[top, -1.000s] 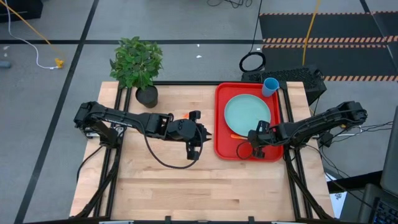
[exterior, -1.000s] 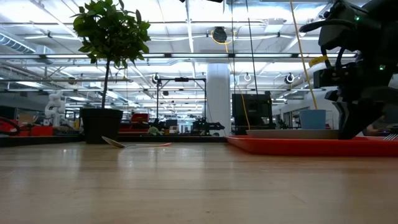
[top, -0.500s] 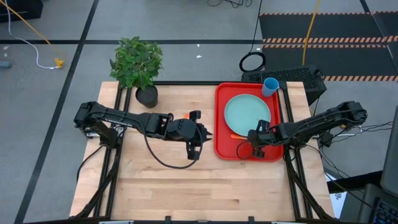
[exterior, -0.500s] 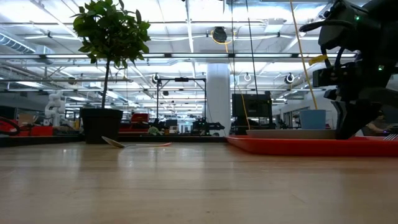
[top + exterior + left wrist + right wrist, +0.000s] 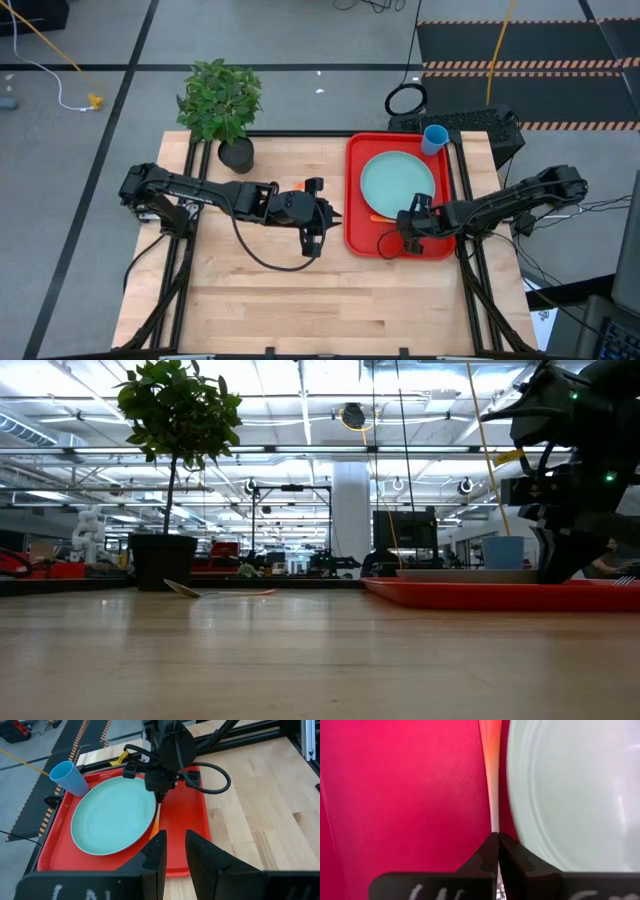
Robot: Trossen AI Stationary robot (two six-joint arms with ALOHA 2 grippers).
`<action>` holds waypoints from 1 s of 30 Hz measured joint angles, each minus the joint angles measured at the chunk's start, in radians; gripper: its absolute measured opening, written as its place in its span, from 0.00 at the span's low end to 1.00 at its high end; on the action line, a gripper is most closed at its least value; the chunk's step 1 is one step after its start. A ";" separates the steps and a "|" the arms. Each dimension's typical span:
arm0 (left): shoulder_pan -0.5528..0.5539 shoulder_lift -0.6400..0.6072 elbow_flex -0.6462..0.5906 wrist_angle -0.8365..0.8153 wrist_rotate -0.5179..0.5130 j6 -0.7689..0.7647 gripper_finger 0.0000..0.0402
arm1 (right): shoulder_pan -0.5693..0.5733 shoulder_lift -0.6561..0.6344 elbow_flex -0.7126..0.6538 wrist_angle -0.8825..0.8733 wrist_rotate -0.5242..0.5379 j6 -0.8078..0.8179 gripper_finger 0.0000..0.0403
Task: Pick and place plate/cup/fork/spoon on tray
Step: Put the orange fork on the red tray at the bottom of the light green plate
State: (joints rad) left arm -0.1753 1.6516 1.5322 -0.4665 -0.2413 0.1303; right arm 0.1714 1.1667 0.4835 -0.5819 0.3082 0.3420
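Note:
The red tray (image 5: 355, 180) lies at the table's far right. The pale turquoise plate (image 5: 398, 183) rests flat on it, and the blue cup (image 5: 434, 139) stands at its far right corner. My right gripper (image 5: 402, 222) is low over the tray's near side, shut on the orange-handled fork (image 5: 154, 824), which lies along the plate's rim. The spoon (image 5: 215, 592) lies on the bare table near the plant; the left arm partly hides it in the high view (image 5: 300, 186). My left gripper (image 5: 335, 215) is just left of the tray, open by a narrow gap and empty. My right gripper pinches the fork's thin silver neck (image 5: 495, 826) between its two fingertips, past the end of the orange handle. The fingers come from above, pointing down. The handle (image 5: 154, 827) runs away from the fingers toward the table's left, low over the tray beside the plate.
A potted plant (image 5: 222, 105) stands at the table's far left. A black cable loop (image 5: 385, 243) hangs from the right wrist over the tray's near rim. Bare wood lies along the table's near half.
My right gripper has shifted slightly toward the table's left edge, staying low over the tray and shut on the fork.

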 joint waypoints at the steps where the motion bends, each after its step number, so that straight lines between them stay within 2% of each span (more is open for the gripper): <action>1: 0.000 0.000 0.000 0.000 0.000 0.000 0.18 | 0.000 0.000 0.000 0.002 -0.003 -0.005 0.00; 30: 0.000 0.000 0.000 -0.001 0.000 0.000 0.18 | 0.000 -0.014 -0.002 0.011 -0.076 -0.044 0.00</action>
State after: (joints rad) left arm -0.1751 1.6516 1.5322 -0.4671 -0.2410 0.1307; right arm 0.1719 1.1522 0.4812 -0.5709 0.2325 0.2981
